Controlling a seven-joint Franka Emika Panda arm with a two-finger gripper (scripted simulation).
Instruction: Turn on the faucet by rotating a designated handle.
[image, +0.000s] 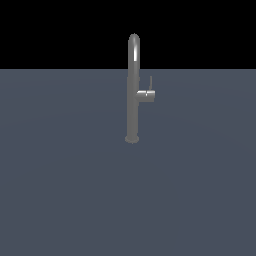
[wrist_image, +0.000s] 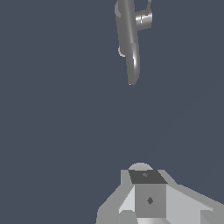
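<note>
Faucet (image: 133, 90): upright on the worktop (image: 60, 190); its base is cut off in the wrist view.
Handle (image: 150, 83): thin, faint, pointing up.
Jaws: state cannot be told.

Bare simulated test scene, not a real room. Flat, untextured slate-blue counter (image: 60, 190) fills the lower part of the exterior view, with plain black void behind it. A lone grey faucet (image: 133, 90) stands straight on it, rendered smooth and shiny, no sink or walls around.
</note>
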